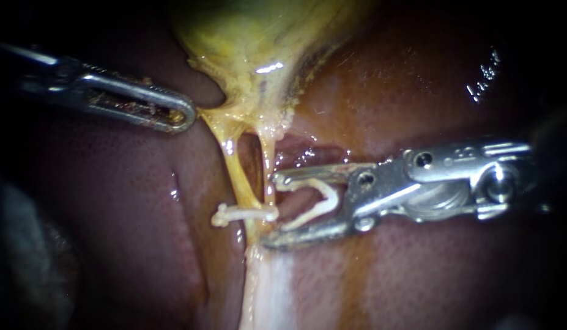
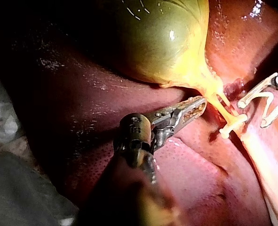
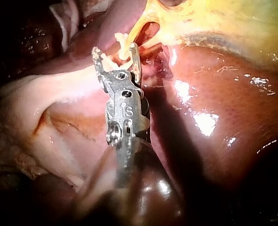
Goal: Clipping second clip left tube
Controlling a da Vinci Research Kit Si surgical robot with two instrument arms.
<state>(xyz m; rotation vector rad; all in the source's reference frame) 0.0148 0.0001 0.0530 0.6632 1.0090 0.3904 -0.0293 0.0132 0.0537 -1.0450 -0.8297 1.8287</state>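
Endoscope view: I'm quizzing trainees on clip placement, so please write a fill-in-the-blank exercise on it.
1. The left tool grips the neck of the ___.
2. The right tool holds a clip that is ___.
3. ___ shut clip already crosses the left tube.
Missing words: gallbladder; open; one.

Three close views, common left tube (image 1: 236,177)

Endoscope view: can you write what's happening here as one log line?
left instrument: shut on gallbladder | right instrument: holds new clip | left tube: carries placed clip
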